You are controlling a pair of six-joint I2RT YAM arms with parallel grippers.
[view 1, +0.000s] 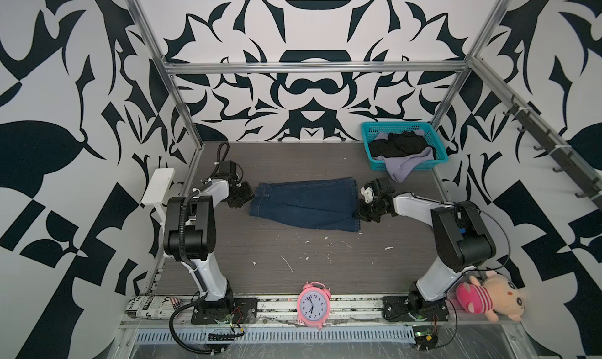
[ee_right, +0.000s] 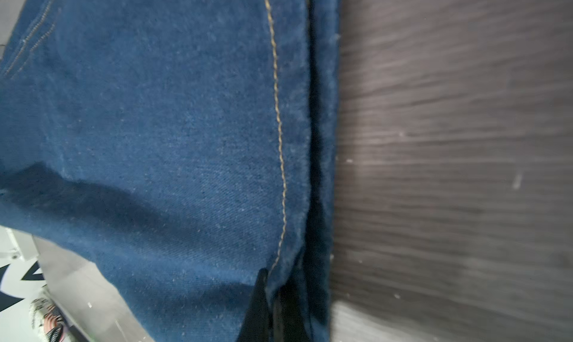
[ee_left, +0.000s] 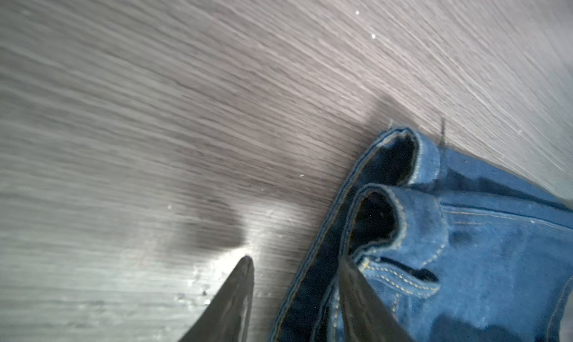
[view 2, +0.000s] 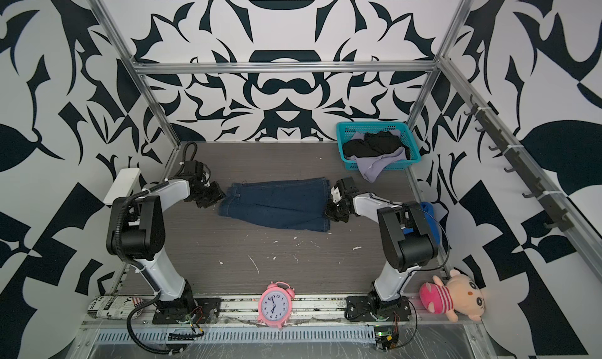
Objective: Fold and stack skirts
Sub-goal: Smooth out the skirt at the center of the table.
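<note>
Now the denim skirt (view 1: 306,204) lies flat on the counter (view 1: 293,253), centrally. The right tool (ee_right: 270,283) pinches its hem (ee_right: 294,138), jaws closed on cloth; the left tool (ee_left: 294,259) stands half-wide astride the waistband (ee_left: 418,219). It should probably close on both layers before the 2 ends lift evenly for the fold.

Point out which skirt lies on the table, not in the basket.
The dark blue denim skirt, spread flat on the table. The black skirt and the lavender skirt sit bunched in the teal basket, the lavender one spilling over its rim.
</note>
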